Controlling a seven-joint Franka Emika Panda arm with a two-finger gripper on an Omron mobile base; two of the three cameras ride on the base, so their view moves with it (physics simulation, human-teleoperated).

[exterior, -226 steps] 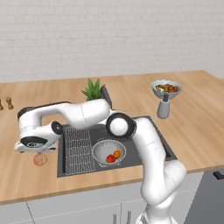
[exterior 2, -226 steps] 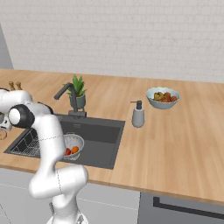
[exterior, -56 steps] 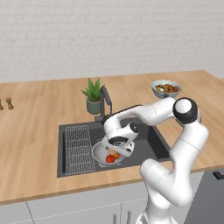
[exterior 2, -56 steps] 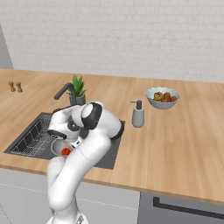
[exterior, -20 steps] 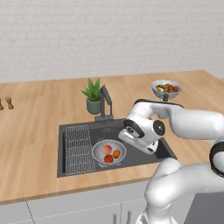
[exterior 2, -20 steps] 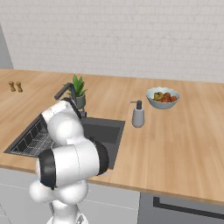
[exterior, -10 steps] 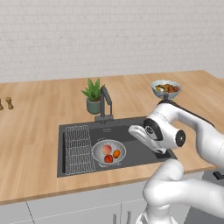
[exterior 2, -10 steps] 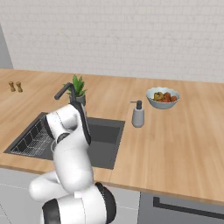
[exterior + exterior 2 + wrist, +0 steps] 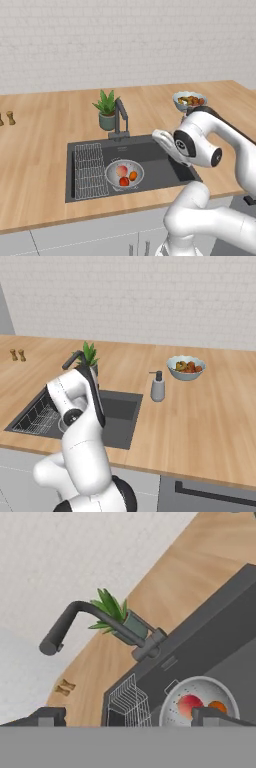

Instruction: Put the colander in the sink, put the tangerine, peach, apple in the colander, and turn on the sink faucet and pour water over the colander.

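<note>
The whitish-silver colander point(image 9: 124, 174) sits in the dark grey sink point(image 9: 155, 150), next to the wire rack point(image 9: 90, 170). In it lie the pale peach point(image 9: 121, 170), the small orange tangerine point(image 9: 133, 175) and the red apple point(image 9: 124, 181). The dark faucet point(image 9: 120, 118) stands behind the basin with its spout over it; no water shows. My gripper point(image 9: 131, 718) hangs over the right side of the basin, open and empty. In the hand view it faces the faucet point(image 9: 100, 619), with the colander point(image 9: 200, 702), peach point(image 9: 187, 704) and tangerine point(image 9: 218, 706) low at its right fingertip.
A potted plant point(image 9: 106, 110) stands just left of the faucet. A soap dispenser point(image 9: 158, 387) and a blue-grey fruit bowl point(image 9: 185, 367) sit on the wooden counter to the right. Two small shakers point(image 9: 10, 118) are at the far left. My arm covers much of the sink in the right base view.
My arm has swung up and to the right, drawing the hand back from the colander to the basin's right side. The colander has not moved, but the peach, earlier at the left of the sink, now lies in it.
</note>
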